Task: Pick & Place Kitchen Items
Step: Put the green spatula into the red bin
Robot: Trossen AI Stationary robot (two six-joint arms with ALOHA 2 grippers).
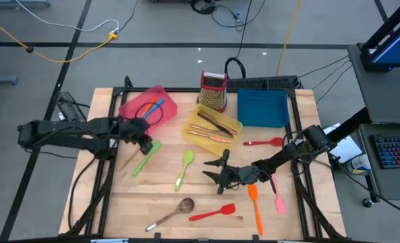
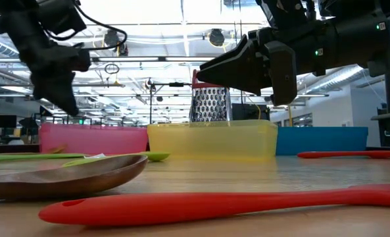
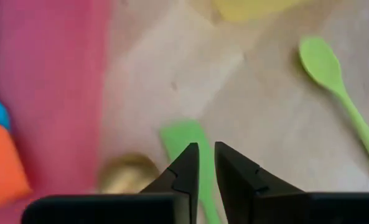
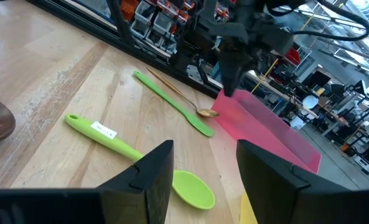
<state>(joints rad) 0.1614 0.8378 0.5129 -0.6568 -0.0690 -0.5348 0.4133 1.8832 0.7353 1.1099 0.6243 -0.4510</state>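
Observation:
My left gripper (image 1: 147, 142) hangs just off the near edge of the pink tray (image 1: 133, 102), tilted downward and all but shut, with only a thin gap and nothing in it (image 3: 207, 155). Below it lie a green spatula (image 3: 183, 135) and a copper spoon (image 3: 128, 175) flat on the wood. A green spoon (image 1: 184, 169) lies to their right. My right gripper (image 1: 212, 175) hovers level at mid-table, open, pointing toward the table's left with the green spoon (image 4: 134, 149) ahead of it. Blue and orange utensils (image 1: 152, 106) rest in the pink tray.
A yellow tray (image 1: 191, 123) holds copper cutlery and a black knife. A blue tray (image 1: 262, 108) and a grater (image 1: 213, 90) stand at the back. A brown spoon (image 1: 176, 210), red spatula (image 1: 212, 214), orange spatula (image 1: 255, 206), pink spatula (image 1: 277, 196) and red spoon (image 1: 264, 142) lie on the wood.

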